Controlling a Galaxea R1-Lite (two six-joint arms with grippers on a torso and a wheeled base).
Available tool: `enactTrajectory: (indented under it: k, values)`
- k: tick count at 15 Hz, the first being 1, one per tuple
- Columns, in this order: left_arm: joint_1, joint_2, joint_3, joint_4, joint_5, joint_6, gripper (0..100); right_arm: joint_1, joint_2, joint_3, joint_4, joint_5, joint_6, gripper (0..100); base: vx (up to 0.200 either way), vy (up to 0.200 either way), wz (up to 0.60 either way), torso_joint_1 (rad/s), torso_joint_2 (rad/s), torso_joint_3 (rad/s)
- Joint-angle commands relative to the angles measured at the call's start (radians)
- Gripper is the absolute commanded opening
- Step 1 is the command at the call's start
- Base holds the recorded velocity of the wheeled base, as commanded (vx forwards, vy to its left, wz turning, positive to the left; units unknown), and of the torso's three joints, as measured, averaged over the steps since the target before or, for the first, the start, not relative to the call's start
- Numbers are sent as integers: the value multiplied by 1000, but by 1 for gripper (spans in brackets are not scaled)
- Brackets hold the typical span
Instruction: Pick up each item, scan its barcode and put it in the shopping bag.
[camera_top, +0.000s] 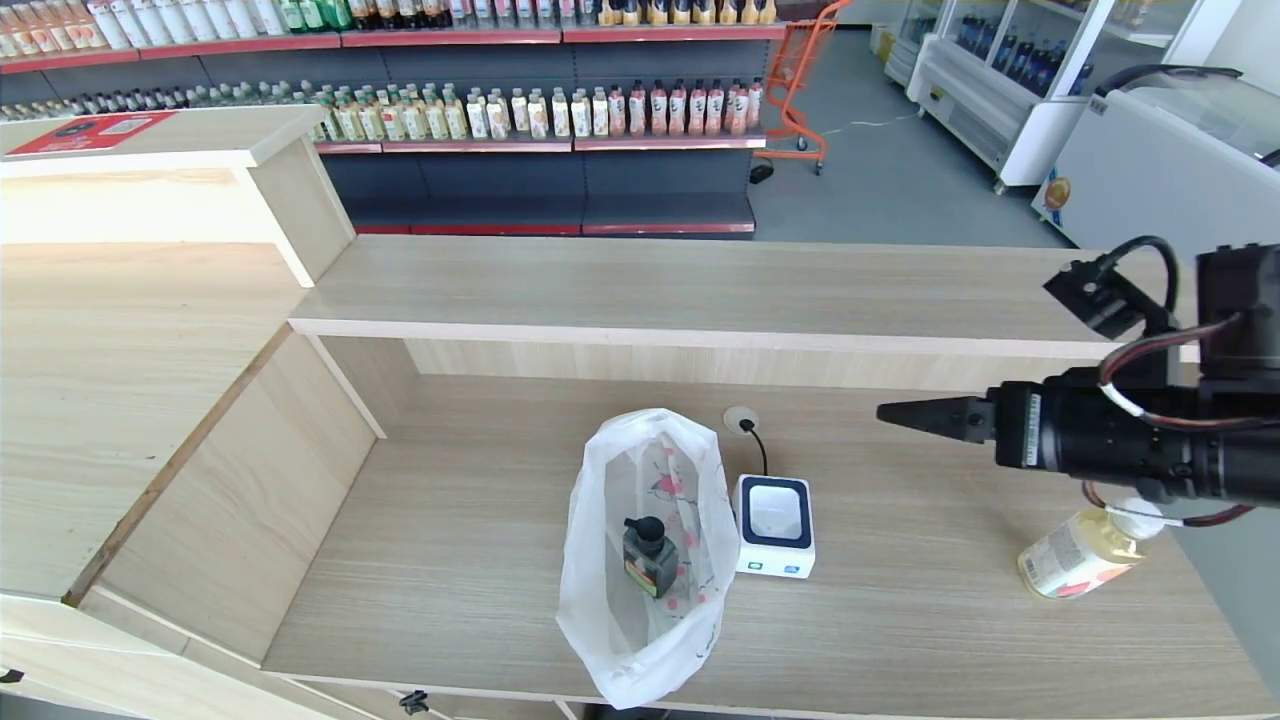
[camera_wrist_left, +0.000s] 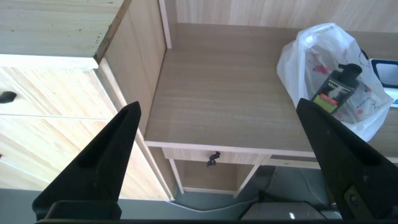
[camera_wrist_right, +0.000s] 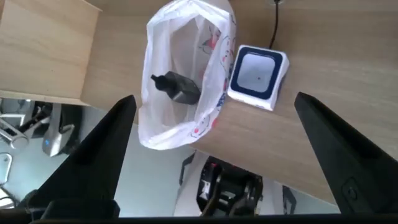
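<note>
A white plastic shopping bag (camera_top: 600, 560) stands open on the wooden counter, with a dark pump bottle (camera_top: 650, 558) inside it. Just right of the bag sits the white barcode scanner (camera_top: 773, 520). A bottle of yellow liquid (camera_top: 1080, 552) lies on the counter at the far right, under my right arm. My right gripper (camera_top: 900, 413) hangs open and empty above the counter, right of the scanner. From the right wrist I look down on the bag (camera_wrist_right: 211, 93), the dark bottle (camera_wrist_right: 177, 87) and the scanner (camera_wrist_right: 258, 74) between my open right gripper (camera_wrist_right: 214, 99). My left gripper (camera_wrist_left: 219, 104) is open and empty, off the counter's front left.
A raised wooden shelf (camera_top: 700, 290) runs behind the counter and a side wall (camera_top: 230, 500) closes its left end. The scanner's cable (camera_top: 755, 445) runs to a hole at the back. Store shelves of bottles (camera_top: 540, 110) and freezers (camera_top: 1150, 150) stand beyond.
</note>
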Motion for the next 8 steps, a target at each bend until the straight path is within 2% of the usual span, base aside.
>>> enactTrajectory:
  k: [1, 2, 3, 6, 8]
  values:
    - [0, 0, 0, 0, 0, 1, 100, -85, -309, 67, 210, -73, -55, 100, 0, 0, 0, 0, 0, 0]
    - [0, 0, 0, 0, 0, 1, 100, -86, -364, 65, 311, -104, -55, 100, 0, 0, 0, 0, 0, 0]
    - [0, 0, 0, 0, 0, -1, 100, -86, -392, 65, 354, -113, -55, 100, 0, 0, 0, 0, 0, 0]
    - [0, 0, 0, 0, 0, -7, 100, -86, -439, 68, 395, -161, -54, 100, 0, 0, 0, 0, 0, 0]
    - [0, 0, 0, 0, 0, -5, 100, -89, -441, 57, 395, -172, -54, 100, -200, -200, 0, 0, -2, 2]
